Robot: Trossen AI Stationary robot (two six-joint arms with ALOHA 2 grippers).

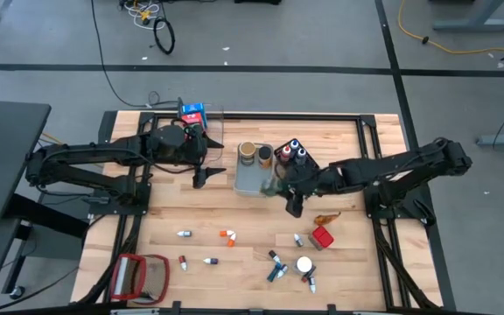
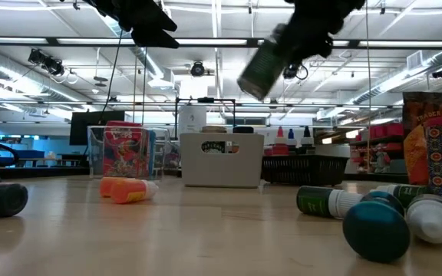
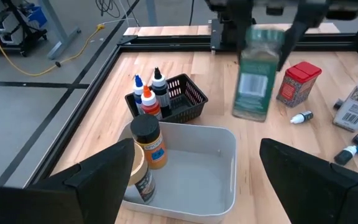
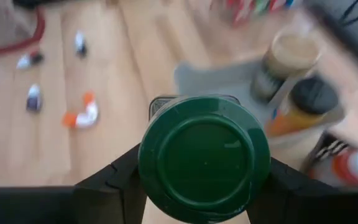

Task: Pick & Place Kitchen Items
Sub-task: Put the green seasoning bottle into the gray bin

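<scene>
Right end effector (image 4: 204, 180) grips a green-lidded jar (image 4: 204, 163) in mid-air beside the grey bin (image 1: 250, 182), which already holds two jars (image 1: 248, 154); the black basket (image 1: 292, 157) carries small bottles. Left end effector (image 1: 201, 178) hangs released near the clear bin (image 1: 210, 122). Roughly a dozen pieces remain scattered on the tabletop (image 1: 234, 210), including a red tin (image 1: 323, 237) and an orange-capped bottle (image 1: 227, 235). Open room lies between bins and scatter; the frame rails stand close behind the bins.

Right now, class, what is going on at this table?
The right gripper holds a green-lidded jar in the air beside the grey bin, which already holds two jars. The left gripper hangs open near that bin. Small bottles and a red tin lie on the table.
</scene>
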